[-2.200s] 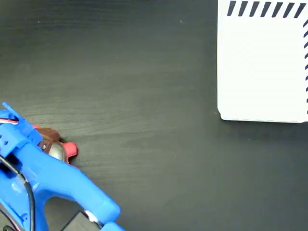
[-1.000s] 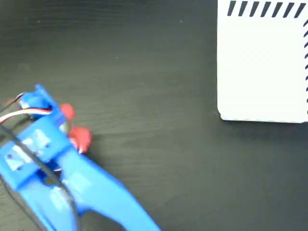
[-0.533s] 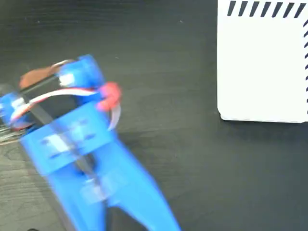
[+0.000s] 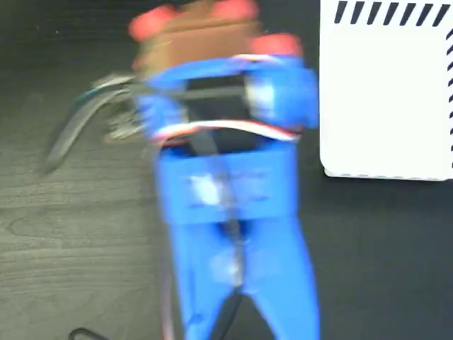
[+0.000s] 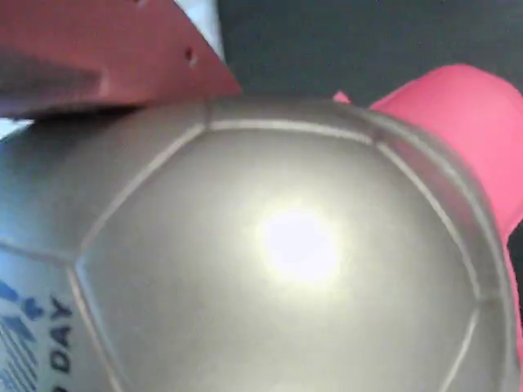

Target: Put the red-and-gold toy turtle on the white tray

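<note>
Turtle [image 4: 202, 25]: toy, gold shell, red head and feet; blurred at the far edge of the fixed view, just left of the tray [image 4: 386, 99]. Change: a second ago it sat low at the near left on the tabletop [image 4: 78, 241]; now lifted and carried right, so the grasp appears good and only the set-down remains. Arm [image 4: 233, 205]: blue. Jaws: clamped on the turtle; shell fills the wrist view, one red finger [image 5: 98, 49] against it.

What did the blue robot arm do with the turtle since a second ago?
The end effector lifted the turtle off the table at the left and carried it up and right, toward the tray. It keeps hold of it. The tray stayed put.
</note>
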Robot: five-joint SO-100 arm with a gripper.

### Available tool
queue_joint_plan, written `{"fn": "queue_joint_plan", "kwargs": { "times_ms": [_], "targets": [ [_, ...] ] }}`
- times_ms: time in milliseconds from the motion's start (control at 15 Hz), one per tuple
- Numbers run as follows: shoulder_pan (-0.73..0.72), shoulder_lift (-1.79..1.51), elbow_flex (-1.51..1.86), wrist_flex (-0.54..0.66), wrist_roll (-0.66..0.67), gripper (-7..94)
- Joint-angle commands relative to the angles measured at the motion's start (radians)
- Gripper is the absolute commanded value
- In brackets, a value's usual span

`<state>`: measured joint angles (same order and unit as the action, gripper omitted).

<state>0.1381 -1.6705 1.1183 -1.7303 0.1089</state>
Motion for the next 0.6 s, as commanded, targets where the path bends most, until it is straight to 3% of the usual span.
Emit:
{"fn": "queue_joint_plan", "kwargs": {
  "times_ms": [0,267,533],
  "targets": [
    [0.144,0.014,-0.035,0.035,0.046,0],
    [0.341,0.196,-0.167,0.02,0.038,0],
    [0.393,0.342,-0.221,0.031,0.048,0]
  ]
}}
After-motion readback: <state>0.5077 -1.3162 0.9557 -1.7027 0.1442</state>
